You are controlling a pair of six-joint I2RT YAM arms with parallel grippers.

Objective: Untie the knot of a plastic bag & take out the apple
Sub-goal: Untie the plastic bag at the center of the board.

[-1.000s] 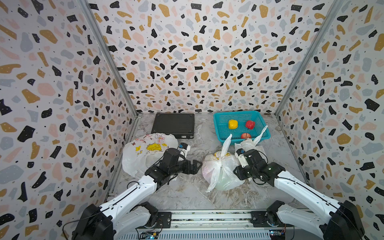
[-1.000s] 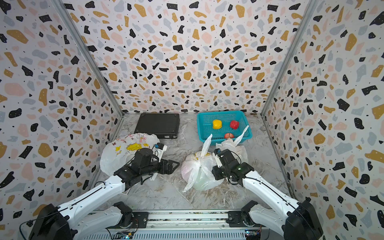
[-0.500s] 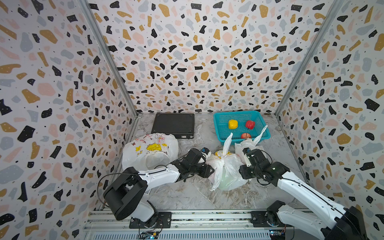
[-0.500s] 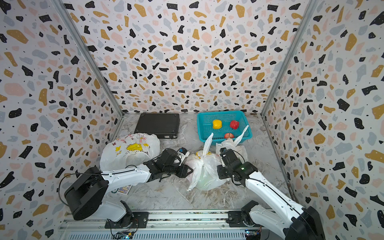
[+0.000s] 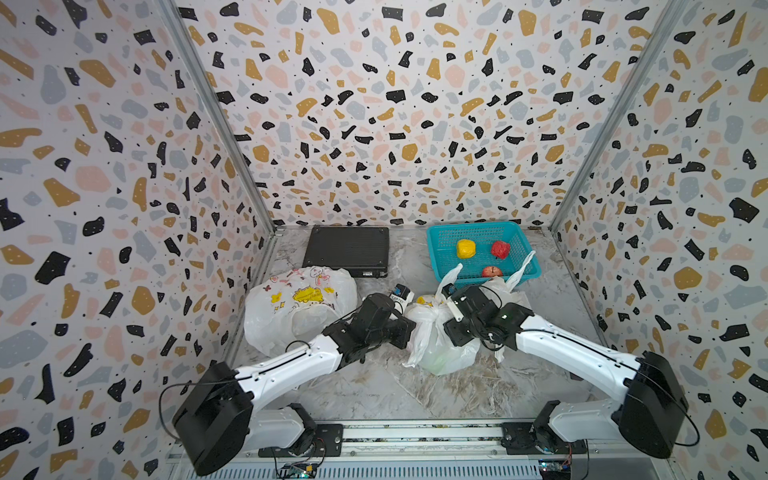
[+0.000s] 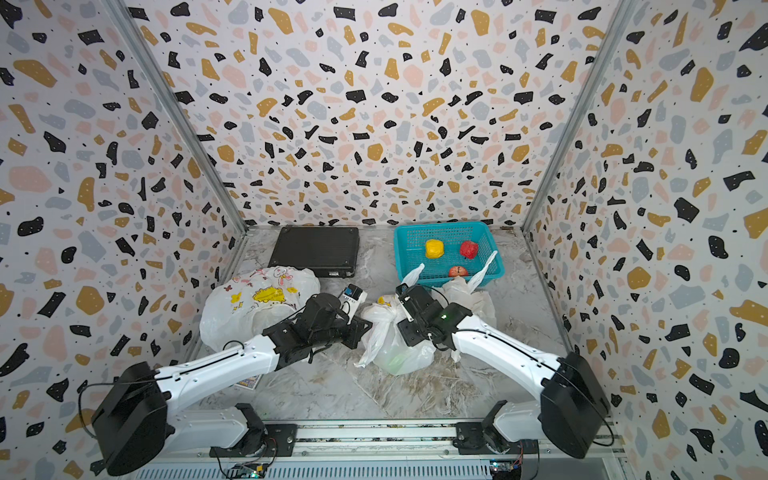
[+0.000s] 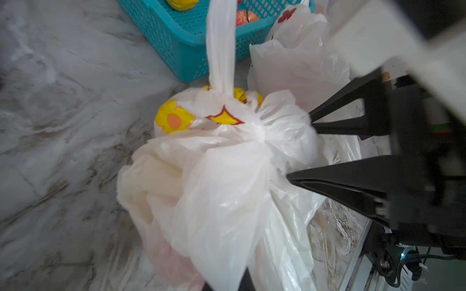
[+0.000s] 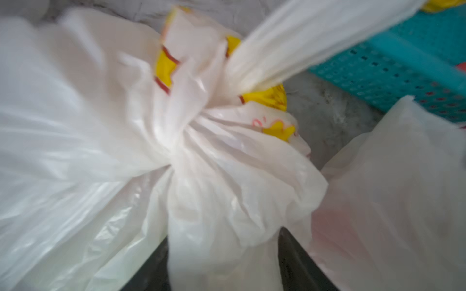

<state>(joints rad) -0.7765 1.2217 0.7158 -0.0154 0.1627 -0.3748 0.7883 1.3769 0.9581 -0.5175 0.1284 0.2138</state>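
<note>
Left fingers (image 5: 405, 329) are pinching shut on a flap of the white flower-printed plastic bag (image 5: 440, 340); right fingers (image 7: 353, 181) are open around the wad (image 7: 287, 136) beside its knot (image 8: 191, 136), bag sitting between them. Knot tied, apple not out: 0 of 2 steps done.

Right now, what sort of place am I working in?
Most likely a purpose-built robot test booth, not a home: speckled walls box in a marble-look tabletop on three sides, a metal mounting rail runs along the front, and the tied bag and fruit basket look like staged props.
</note>
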